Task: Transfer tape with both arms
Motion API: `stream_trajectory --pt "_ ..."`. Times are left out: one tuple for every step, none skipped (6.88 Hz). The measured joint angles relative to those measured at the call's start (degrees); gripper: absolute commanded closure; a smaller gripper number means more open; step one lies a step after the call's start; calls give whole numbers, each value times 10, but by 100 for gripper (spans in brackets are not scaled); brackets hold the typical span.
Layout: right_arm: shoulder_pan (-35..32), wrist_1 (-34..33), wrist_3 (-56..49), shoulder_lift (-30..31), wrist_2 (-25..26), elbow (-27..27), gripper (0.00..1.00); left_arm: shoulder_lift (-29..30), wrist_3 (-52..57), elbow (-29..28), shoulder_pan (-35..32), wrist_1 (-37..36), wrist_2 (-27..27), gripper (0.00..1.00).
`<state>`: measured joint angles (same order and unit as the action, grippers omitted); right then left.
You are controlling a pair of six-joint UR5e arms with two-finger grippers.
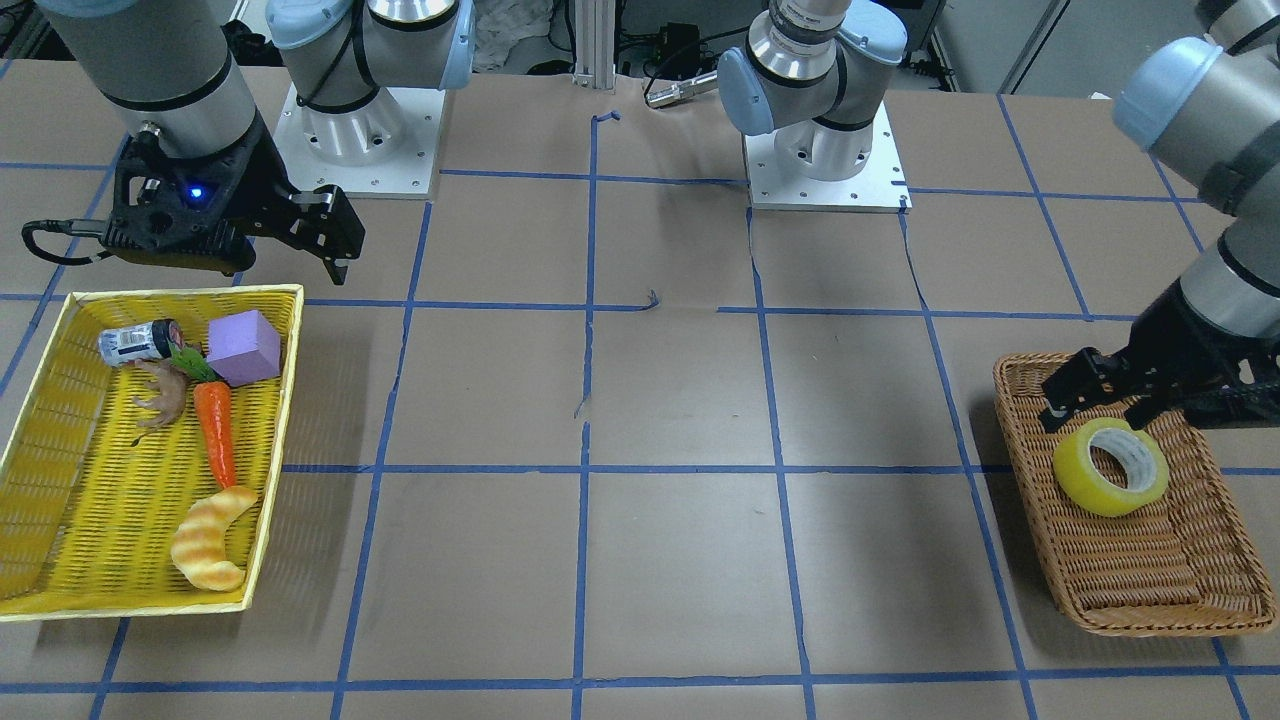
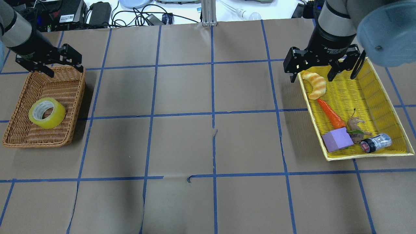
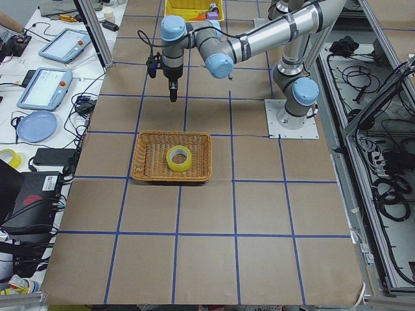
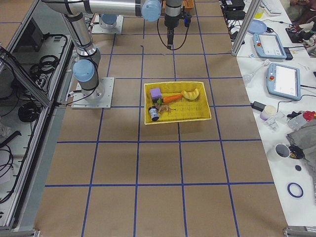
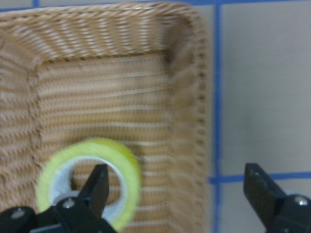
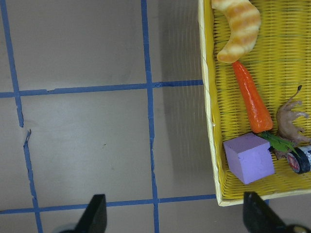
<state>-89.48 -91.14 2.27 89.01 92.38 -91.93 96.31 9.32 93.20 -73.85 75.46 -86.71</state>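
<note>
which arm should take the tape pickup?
Left. Its open hand hovers over the far end of the wicker basket where the tape lies. The right hand, also open, is across the table at the yellow tray.

The left wrist view is blurred; in it the lower part of the tape point(image 5: 90, 148) is covered by one dark finger point(image 5: 97, 187) of the left gripper point(image 5: 175, 170) at the bottom edge, and the wicker basket point(image 5: 189, 97) runs out of the frame on the left. In the right wrist view the croissant point(image 6: 238, 34) is cut by the top edge and the small bottle point(image 6: 300, 161) by the right edge. The right gripper point(image 6: 173, 200) shows only two fingertips point(image 6: 96, 213) at the bottom. In the overhead view a blue joint cap point(image 2: 386, 29) in the upper right hides the far corner of the yellow basket point(image 2: 364, 97). The label of the bottle is too small to read.
</note>
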Motion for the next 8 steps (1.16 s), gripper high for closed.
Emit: stream_trajectory --pt "0 0 0 0 0 0 0 -20 -40 -5 -51 30 -3 0" --pt "0 0 0 0 1 0 0 -34 -60 -15 -91 62 -4 0" --pt "0 0 0 0 1 0 0 -41 -67 -32 -113 99 -4 0" --pt "0 0 0 0 1 0 0 -43 -70 -53 -122 137 -8 0" --pt "0 0 1 0 1 0 0 -43 -71 -66 -126 162 -20 0" --pt "0 0 1 0 1 0 0 -44 -70 -72 -128 175 -34 0" --pt "0 0 1 0 1 0 0 -45 -70 -72 -129 182 -42 0" --pt "0 0 1 0 1 0 0 -45 -69 -71 -129 184 -44 0"
